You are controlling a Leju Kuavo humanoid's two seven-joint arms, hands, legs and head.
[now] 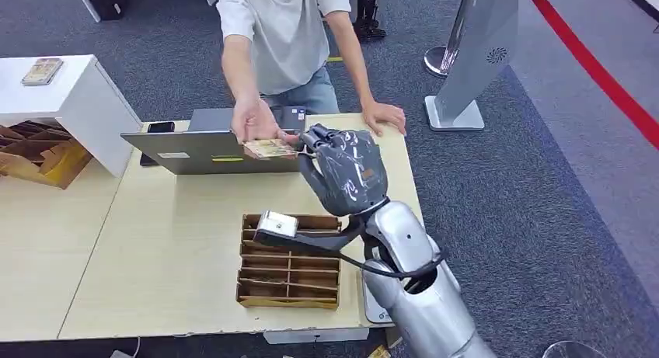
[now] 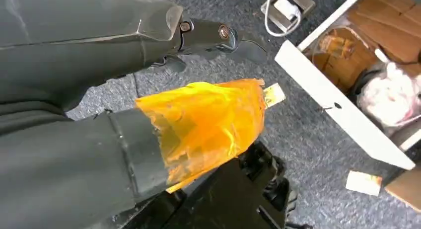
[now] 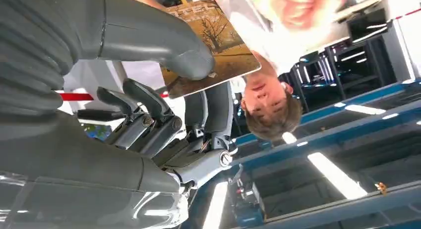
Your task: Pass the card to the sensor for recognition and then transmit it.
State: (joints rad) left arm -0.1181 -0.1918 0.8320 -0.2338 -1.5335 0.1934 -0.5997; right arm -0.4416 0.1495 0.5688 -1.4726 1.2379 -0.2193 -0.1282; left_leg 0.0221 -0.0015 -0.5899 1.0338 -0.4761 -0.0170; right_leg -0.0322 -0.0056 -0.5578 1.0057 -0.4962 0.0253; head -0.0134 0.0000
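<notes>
- We see a brown cardboard divider tray (image 1: 289, 262) lying flat near the front edge of the pale wooden table (image 1: 155, 249); its slots look bare but for a thin card in a front left one, though the right arm's wrist camera covers the top left corner.
- Beside the table, under a white counter (image 1: 70, 102), an open cardboard box (image 1: 35, 152) holds folded cardboard pieces.
- Our right hand (image 1: 342, 168) is raised above the table's far half, its thumb (image 3: 164, 50) pressing a tan picture-printed card (image 3: 218, 50) against the fingers, so it grips the card.
- A person's hand (image 1: 255, 125) touches the far end of that card (image 1: 270, 148), just over the lid of a grey laptop (image 1: 210, 144); the person's other hand (image 1: 385, 116) rests flat on the table's far right corner.
- A black phone (image 1: 161, 127) lies beside the laptop at the far edge.
- The middle and left of the tabletop give open room; grey carpet (image 1: 544, 187) runs to the right.
- Our left hand (image 2: 198, 124) hangs above carpet, its thumb wrapped in orange film; the fingers are poorly seen, so we cannot tell whether it is open or closed.
</notes>
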